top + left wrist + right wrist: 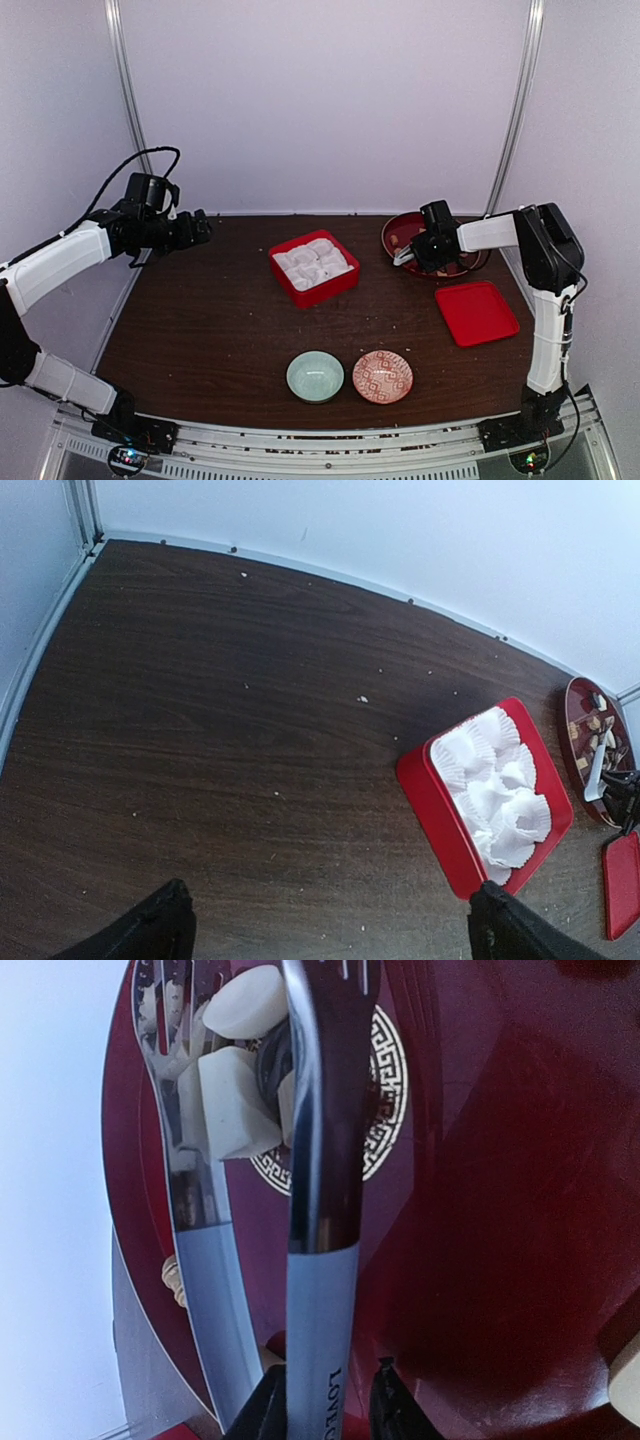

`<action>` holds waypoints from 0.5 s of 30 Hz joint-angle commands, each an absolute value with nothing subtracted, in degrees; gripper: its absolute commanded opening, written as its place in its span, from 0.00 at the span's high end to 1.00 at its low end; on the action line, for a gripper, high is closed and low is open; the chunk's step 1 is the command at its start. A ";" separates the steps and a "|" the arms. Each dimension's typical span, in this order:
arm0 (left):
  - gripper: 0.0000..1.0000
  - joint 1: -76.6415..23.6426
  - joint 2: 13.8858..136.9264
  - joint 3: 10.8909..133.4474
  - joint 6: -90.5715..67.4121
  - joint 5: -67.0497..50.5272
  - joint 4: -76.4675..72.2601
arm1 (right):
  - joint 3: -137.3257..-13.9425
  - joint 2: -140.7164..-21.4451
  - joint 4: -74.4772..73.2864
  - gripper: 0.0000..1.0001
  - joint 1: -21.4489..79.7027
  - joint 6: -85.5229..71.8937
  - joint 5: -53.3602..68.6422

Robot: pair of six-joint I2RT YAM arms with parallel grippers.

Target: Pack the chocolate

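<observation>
I reckon the whitish chocolate (235, 1100) between the tongs' (320, 1160) tips could slip out sideways if I squeeze unevenly, since other pieces crowd it on the dark red plate (480, 1160). My right gripper (418, 250) reaches low over that plate, fingers closing on the tongs. My left gripper (200, 230) hangs raised far left, fingers wide, empty.

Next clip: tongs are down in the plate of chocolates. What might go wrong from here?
1. The whitish cube between the tongs sits tight against other pieces, so closing may catch two or knock neighbours around the dark red plate.
2. The polished tongs may let it slip on the way across the table to the paper cups in the red box.
</observation>
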State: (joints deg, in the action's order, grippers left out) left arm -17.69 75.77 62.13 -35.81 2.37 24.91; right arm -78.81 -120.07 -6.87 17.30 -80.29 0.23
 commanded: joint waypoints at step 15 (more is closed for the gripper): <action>0.02 -16.77 75.23 61.74 -36.21 1.21 22.06 | -74.36 -115.56 -3.75 0.91 15.69 -80.45 -0.47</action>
State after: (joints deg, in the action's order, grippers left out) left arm -17.26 75.77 62.13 -35.97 1.89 24.84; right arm -75.94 -119.00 -4.38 16.38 -81.28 0.45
